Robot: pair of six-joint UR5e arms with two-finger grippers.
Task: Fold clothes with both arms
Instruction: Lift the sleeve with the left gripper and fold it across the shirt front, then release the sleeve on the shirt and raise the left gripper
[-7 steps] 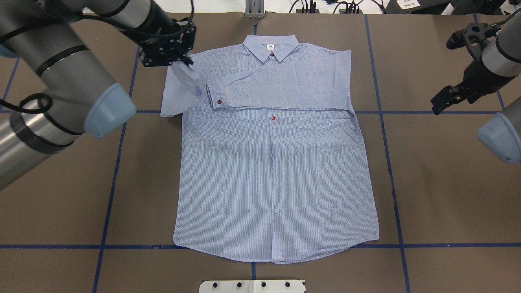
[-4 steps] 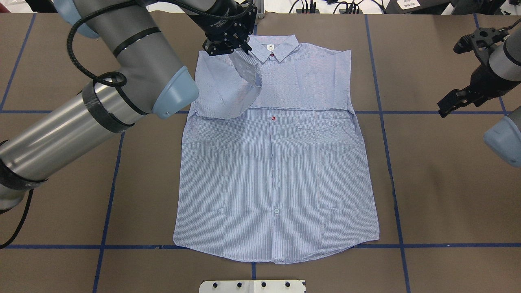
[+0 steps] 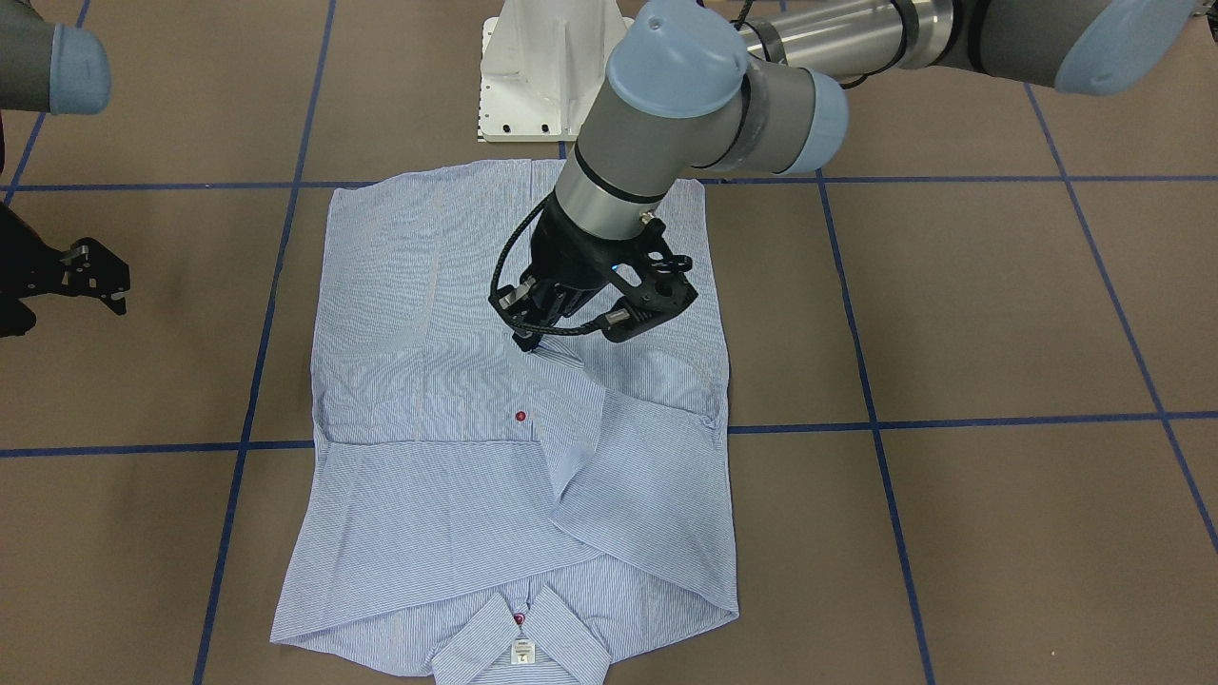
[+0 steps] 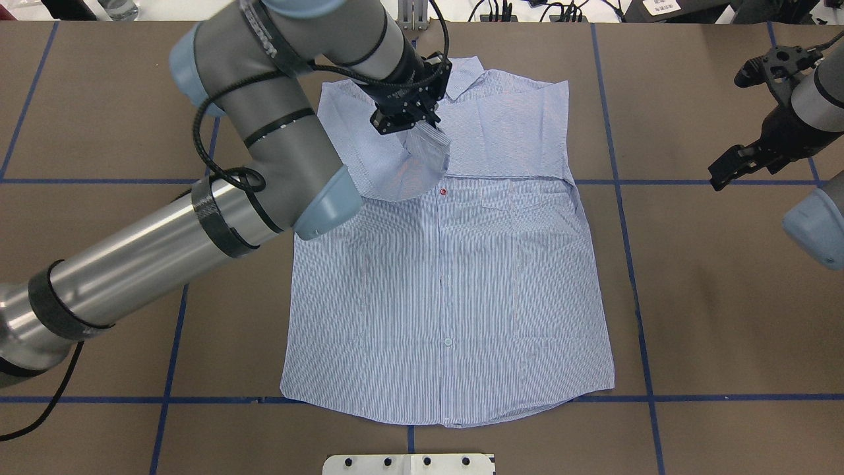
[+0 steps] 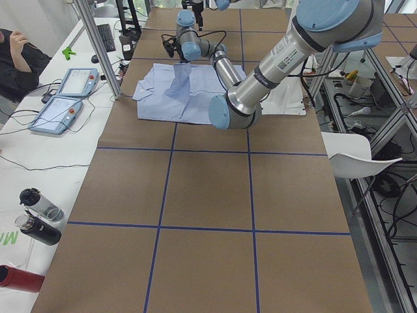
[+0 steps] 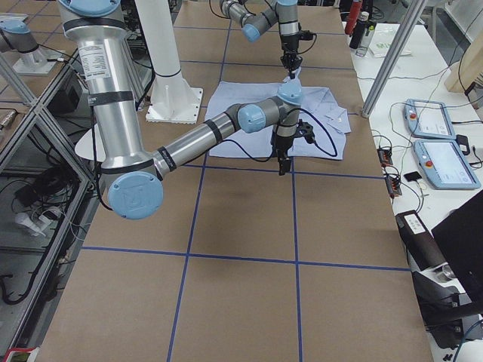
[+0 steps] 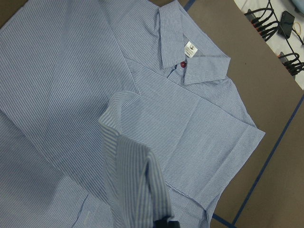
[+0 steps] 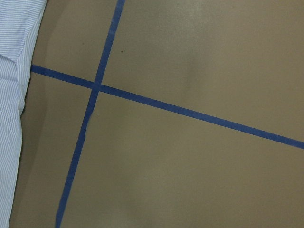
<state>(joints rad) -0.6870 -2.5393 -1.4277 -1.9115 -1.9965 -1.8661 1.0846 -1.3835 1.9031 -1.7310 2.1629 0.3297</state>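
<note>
the left gripper (image 4: 417, 125) is pinched shut on the end of a sleeve (image 4: 427, 150), in the upper middle of the overhead view. the cloth hangs down from it like a little tent. i think it holds the sleeve up high so the sleeve can be carried over the chest and laid flat without dragging. the left arm (image 4: 264, 132) comes in from the left edge and bends over the shirt (image 4: 448, 284) to reach there. the shirt lies flat in the middle of the table (image 4: 725, 297), front side up with its buttons showing. its collar (image 4: 467, 68) points to the top of the overhead view and its bottom edge points to the bottom, so its long way runs up and down the frame. the other sleeve (image 4: 508, 148) lies folded across the chest, just under the collar. the right gripper (image 4: 724, 170) hangs over bare table at the right edge, well apart from the shirt and holding nothing. i cannot tell if it is open or shut. it looks like it is waiting out of the way.
</note>
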